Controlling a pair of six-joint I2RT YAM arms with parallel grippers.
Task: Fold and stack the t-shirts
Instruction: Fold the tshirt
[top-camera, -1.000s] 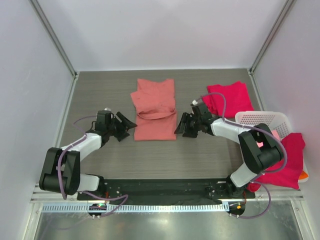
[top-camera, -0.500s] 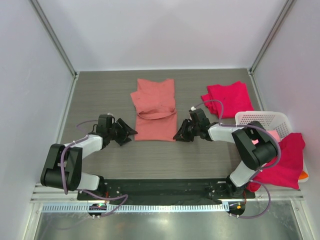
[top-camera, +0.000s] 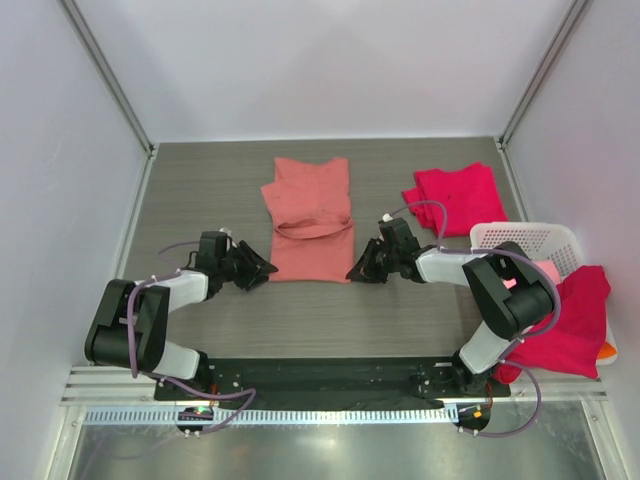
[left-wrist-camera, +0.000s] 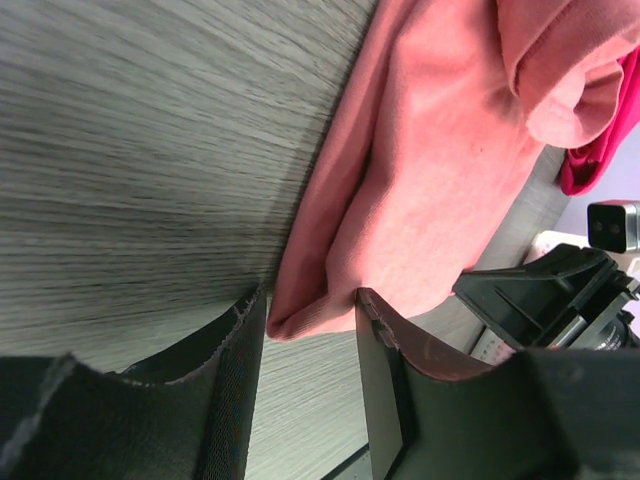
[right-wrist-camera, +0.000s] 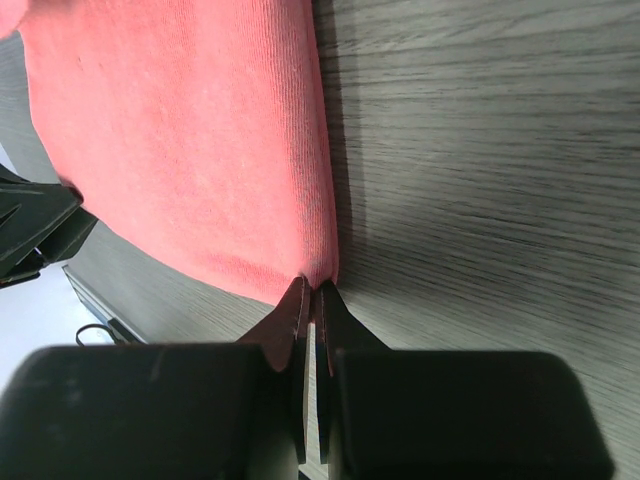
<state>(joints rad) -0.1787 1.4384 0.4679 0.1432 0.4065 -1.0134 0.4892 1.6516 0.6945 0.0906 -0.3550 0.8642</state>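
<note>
In the last second the right gripper (right-wrist-camera: 312, 298) pinched shut on a near corner of the salmon-pink t-shirt (top-camera: 310, 215), which lay left of the basket (top-camera: 520, 238). The left gripper (left-wrist-camera: 310, 300) — jaws apart, narrowing — straddled the other near corner. The lift for the fold looked close.

A robot lab's test cell: plain white walls (top-camera: 330, 70) and aluminium posts (top-camera: 105, 72) box in a grey wood-grain table (top-camera: 200, 190); left arm (top-camera: 165, 290) and right arm (top-camera: 505, 290) bolted to a black base plate (top-camera: 320, 372); cable track (top-camera: 330, 415) along the near edge.
</note>
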